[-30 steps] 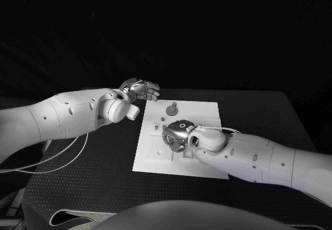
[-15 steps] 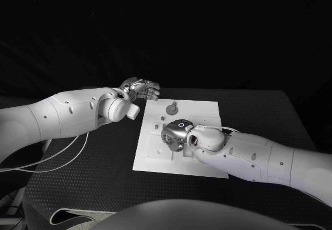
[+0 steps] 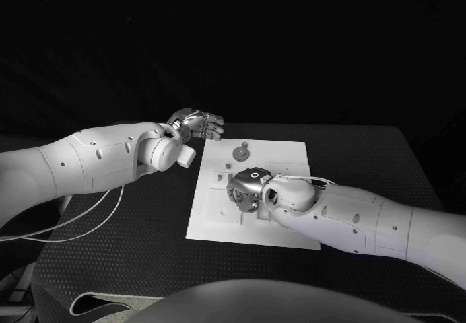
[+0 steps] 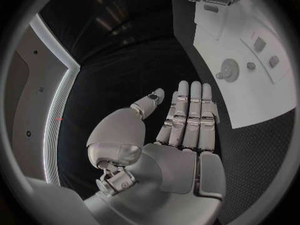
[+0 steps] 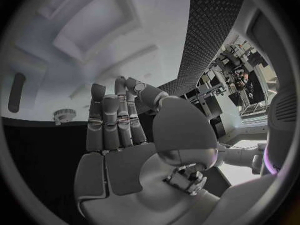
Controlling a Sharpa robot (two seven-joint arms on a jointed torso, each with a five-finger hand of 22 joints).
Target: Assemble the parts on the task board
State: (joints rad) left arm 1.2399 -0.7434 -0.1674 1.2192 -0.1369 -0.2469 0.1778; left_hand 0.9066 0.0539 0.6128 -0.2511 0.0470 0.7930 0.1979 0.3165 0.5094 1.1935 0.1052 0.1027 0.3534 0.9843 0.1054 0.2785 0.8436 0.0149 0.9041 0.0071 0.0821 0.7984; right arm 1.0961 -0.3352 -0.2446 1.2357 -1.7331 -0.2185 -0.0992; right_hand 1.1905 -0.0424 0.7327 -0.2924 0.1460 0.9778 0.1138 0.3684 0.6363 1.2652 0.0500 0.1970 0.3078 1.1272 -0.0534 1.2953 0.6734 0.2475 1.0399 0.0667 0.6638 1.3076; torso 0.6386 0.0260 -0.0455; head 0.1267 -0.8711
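White board lies mid-table, its far edge toward the table's back. One round part with a small stem lies flat near the board's far edge, untouched; three smaller pieces sit near it. The right hand hovers over the board's centre, palm down, fingers curled, holding nothing visible. The left hand rests off the board's far left corner, fingers straight and together, empty. Judgement: assembly appears early; recesses at the board's near half look unfilled, though the right hand hides the centre, so progress there cannot be confirmed.
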